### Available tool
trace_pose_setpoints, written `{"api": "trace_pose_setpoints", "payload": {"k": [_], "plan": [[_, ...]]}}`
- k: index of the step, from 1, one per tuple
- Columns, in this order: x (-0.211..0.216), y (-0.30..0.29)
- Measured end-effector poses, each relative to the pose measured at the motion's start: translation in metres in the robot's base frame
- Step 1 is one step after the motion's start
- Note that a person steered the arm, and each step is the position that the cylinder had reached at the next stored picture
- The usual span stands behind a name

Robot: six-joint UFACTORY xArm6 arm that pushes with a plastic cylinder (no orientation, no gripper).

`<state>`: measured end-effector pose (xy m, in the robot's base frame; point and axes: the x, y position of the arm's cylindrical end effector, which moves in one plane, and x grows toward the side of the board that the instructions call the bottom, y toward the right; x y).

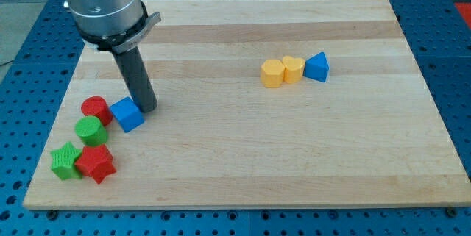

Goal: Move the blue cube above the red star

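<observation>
The blue cube (127, 114) lies at the board's left, just right of the red cylinder (95, 109). The red star (96, 163) lies below it, near the view's bottom left, next to the green star (66, 160). My tip (146, 108) rests on the board right against the blue cube's upper right side. The rod rises from there toward the view's top left.
A green cylinder (90, 129) sits between the red cylinder and the red star. At the upper right stand a yellow hexagon (272, 73), a yellow heart (293, 68) and a blue triangle (317, 67) in a row. The wooden board (294, 155) ends at blue perforated table.
</observation>
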<state>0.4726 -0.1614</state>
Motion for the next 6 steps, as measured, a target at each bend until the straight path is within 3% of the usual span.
{"api": "trace_pose_setpoints", "payload": {"k": [1, 3, 6], "plan": [[0.018, -0.003], [-0.032, -0.021], [0.025, -0.034]]}}
